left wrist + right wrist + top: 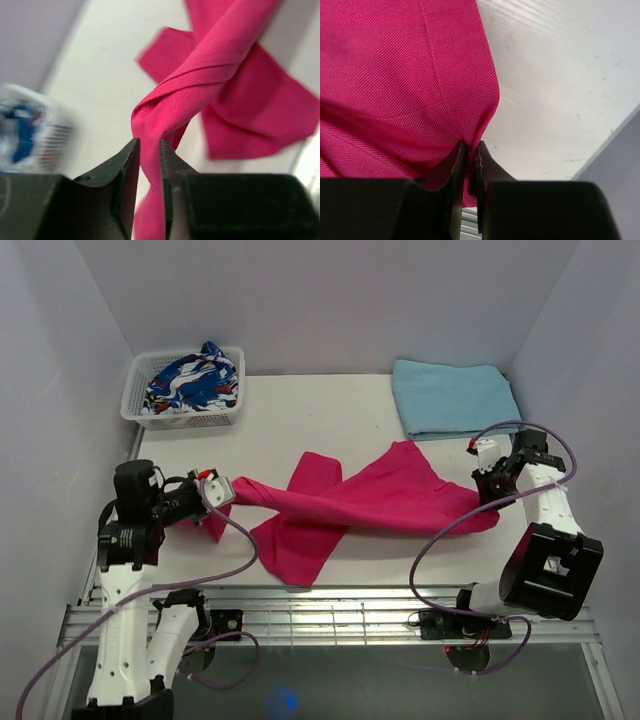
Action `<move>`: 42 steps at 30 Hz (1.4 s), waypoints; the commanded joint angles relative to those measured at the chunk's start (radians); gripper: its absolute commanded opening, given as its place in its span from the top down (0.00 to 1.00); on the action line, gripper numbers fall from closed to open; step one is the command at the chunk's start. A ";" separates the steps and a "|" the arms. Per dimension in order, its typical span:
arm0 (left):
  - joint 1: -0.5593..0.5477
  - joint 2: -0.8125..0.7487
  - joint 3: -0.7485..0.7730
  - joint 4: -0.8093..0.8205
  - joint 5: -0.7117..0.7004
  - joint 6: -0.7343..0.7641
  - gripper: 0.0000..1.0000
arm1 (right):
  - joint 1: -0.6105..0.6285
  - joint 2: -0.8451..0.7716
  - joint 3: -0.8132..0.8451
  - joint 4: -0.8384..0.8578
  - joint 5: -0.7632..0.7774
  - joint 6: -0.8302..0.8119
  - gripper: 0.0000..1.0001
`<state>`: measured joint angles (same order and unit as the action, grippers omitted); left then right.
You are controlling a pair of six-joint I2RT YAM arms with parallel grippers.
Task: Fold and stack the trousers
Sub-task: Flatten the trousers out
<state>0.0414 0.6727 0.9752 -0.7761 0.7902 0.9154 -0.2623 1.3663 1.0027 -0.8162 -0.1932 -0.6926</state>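
Observation:
The magenta-pink trousers (pixel 350 502) lie stretched across the middle of the white table, twisted and partly lifted between both arms. My left gripper (pixel 222 490) is slightly open around the twisted left end of the trousers (pixel 165 110), with fabric between its jaws and a flap hanging below. My right gripper (pixel 487 490) is shut on the right edge of the trousers (pixel 395 80), with the hem clamped between its jaws. One leg (pixel 300 550) spreads flat toward the front edge.
A white basket (pixel 185 412) with a blue-white-red patterned garment (pixel 195 380) stands at the back left. A folded light blue cloth (pixel 452 397) lies at the back right. The metal rail (pixel 330 615) runs along the table's front edge. Walls close both sides.

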 commanded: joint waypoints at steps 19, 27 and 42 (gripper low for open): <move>-0.257 0.723 0.204 0.191 -0.136 -0.481 0.18 | -0.013 0.217 0.428 -0.051 -0.212 -0.009 0.21; -0.377 1.198 0.468 0.285 -0.417 -0.681 0.17 | 0.146 0.517 0.565 0.127 -0.089 0.231 0.23; -0.506 1.507 0.730 0.245 -0.569 -0.661 0.10 | 0.262 0.668 0.442 0.305 -0.026 0.420 0.32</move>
<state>-0.4408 2.1506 1.6558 -0.5190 0.2626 0.2604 -0.0135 2.0186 1.4719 -0.5407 -0.2325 -0.3077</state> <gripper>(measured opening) 0.896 0.701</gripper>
